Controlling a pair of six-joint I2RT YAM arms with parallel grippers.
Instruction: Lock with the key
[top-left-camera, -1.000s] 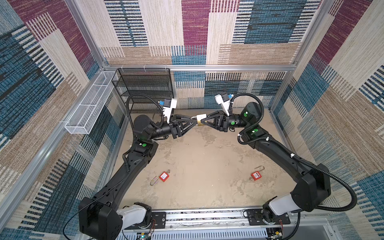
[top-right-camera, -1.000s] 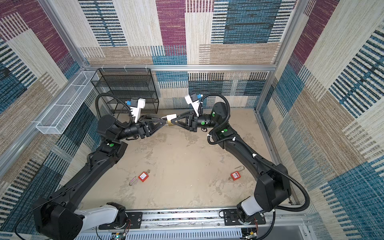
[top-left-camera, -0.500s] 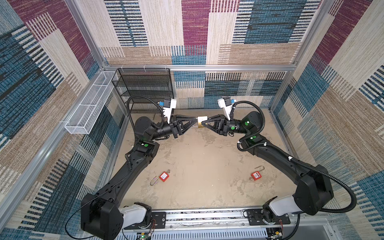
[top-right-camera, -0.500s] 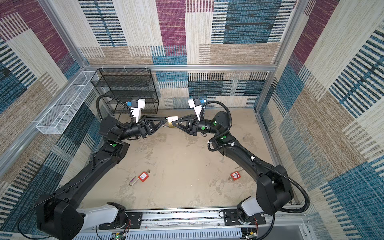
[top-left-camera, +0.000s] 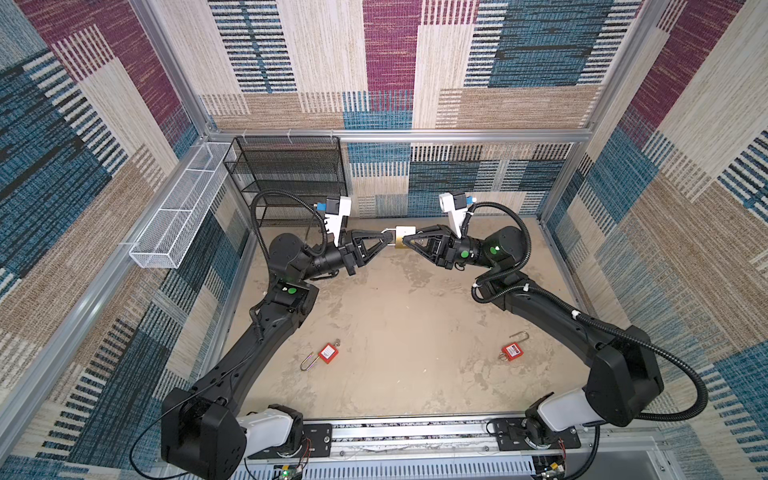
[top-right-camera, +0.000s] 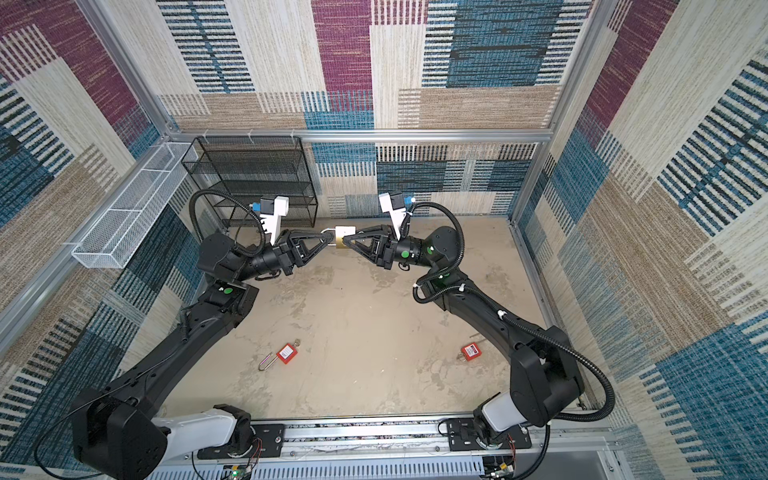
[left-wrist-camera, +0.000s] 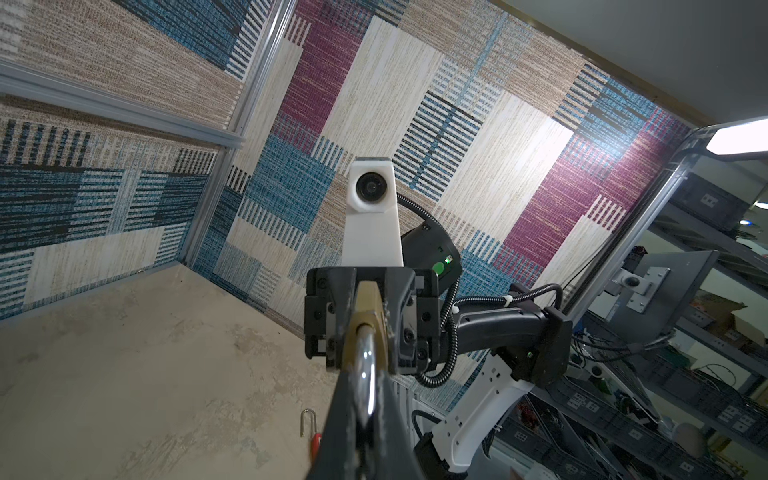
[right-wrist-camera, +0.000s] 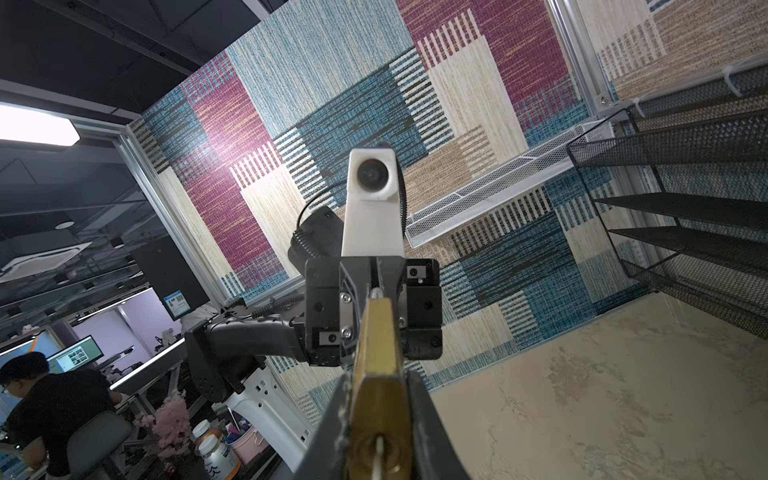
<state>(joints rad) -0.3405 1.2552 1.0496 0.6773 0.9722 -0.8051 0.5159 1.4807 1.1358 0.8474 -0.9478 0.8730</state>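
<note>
A brass padlock (top-left-camera: 404, 237) (top-right-camera: 345, 237) hangs in mid-air near the back wall, between both grippers. My right gripper (top-left-camera: 409, 241) (right-wrist-camera: 377, 390) is shut on its brass body (right-wrist-camera: 378, 365). In the right wrist view, a thin silver key (right-wrist-camera: 377, 455) shows edge-on in the keyhole. My left gripper (top-left-camera: 390, 242) (left-wrist-camera: 363, 399) is shut on the padlock's silver shackle (left-wrist-camera: 366, 370), with the brass body (left-wrist-camera: 368, 309) just beyond the fingertips. The two grippers face each other tip to tip.
Two red padlocks with open shackles lie on the floor, one at front left (top-left-camera: 327, 353) (top-right-camera: 286, 353) and one at front right (top-left-camera: 512, 351) (top-right-camera: 471, 352). A black mesh shelf (top-left-camera: 291, 178) stands at the back left. A white wire basket (top-left-camera: 178, 224) hangs on the left wall.
My left gripper has closed onto the shackle. The right gripper has kept the padlock almost in place.
</note>
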